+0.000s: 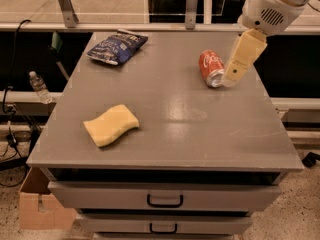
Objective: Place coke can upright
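Note:
The coke can [211,68] is red with white script and lies on its side on the grey table [200,134], at the back right, with its silver end facing the front. My gripper [231,79] hangs down from the white arm at the upper right. It is just to the right of the can, close to or touching its silver end. The gripper holds nothing that I can see.
A dark blue chip bag [117,46] lies at the back left. A yellow sponge [111,125] lies at the front left. Drawers [165,199] sit under the tabletop. A water bottle [39,86] is on a rail and a cardboard box [35,204] is on the floor at the left.

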`<control>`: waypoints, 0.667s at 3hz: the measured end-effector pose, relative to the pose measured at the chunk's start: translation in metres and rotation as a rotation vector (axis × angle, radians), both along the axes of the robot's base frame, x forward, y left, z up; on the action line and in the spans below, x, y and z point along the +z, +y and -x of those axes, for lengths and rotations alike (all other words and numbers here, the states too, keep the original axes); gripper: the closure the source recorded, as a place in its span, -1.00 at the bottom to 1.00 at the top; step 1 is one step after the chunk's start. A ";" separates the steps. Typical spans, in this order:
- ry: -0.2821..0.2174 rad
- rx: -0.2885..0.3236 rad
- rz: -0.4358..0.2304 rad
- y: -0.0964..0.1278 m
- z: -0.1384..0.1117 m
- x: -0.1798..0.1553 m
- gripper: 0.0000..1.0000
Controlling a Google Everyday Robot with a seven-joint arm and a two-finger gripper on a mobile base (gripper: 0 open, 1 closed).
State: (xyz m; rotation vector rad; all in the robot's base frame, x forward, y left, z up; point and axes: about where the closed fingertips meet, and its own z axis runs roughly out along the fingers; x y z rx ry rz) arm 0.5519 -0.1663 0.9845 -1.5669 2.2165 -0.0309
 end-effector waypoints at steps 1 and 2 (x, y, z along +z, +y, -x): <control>0.000 0.001 0.000 0.000 0.000 0.000 -1.00; -0.003 -0.001 -0.016 0.005 -0.003 -0.001 -1.00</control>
